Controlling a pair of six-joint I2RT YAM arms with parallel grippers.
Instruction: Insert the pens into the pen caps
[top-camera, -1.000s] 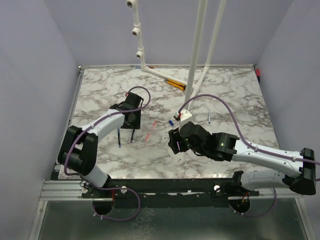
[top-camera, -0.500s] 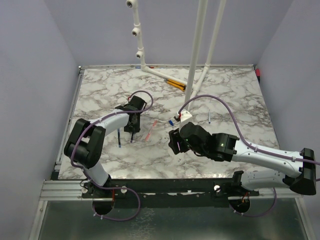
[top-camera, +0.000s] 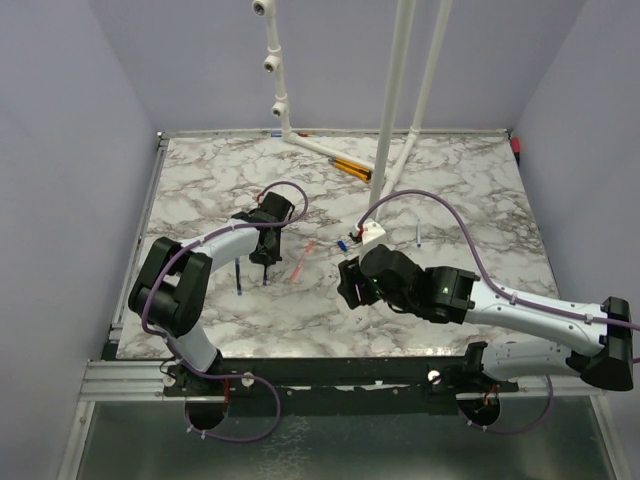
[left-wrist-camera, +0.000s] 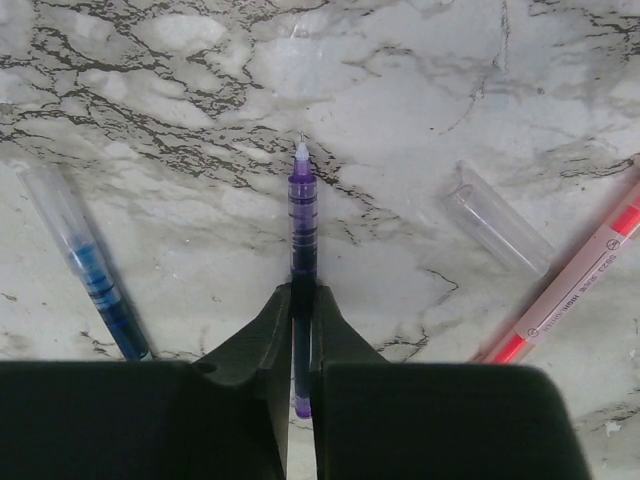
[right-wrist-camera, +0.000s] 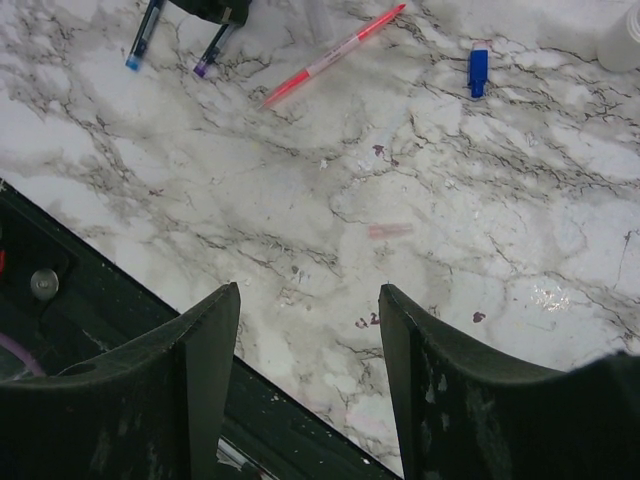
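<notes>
Left gripper (left-wrist-camera: 303, 300) clenched on a thin dark purple stick pen (left-wrist-camera: 303, 215), close to the white marble tabletop (left-wrist-camera: 400, 80).
A blue clear-barrelled pen (left-wrist-camera: 92, 272) lies to its left, and a clear plastic cap (left-wrist-camera: 497, 231) and a pink-red pen (left-wrist-camera: 570, 295) to its right. The right gripper (right-wrist-camera: 308, 300) hovers empty, fingers spread, near a small blue cap (right-wrist-camera: 478, 71).

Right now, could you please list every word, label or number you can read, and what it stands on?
Pink-red pen: dark print runs along the barrel, too small and blurred to read.
Purple pen held in the left claw: no lettering visible.
Nothing else shows any text.
</notes>
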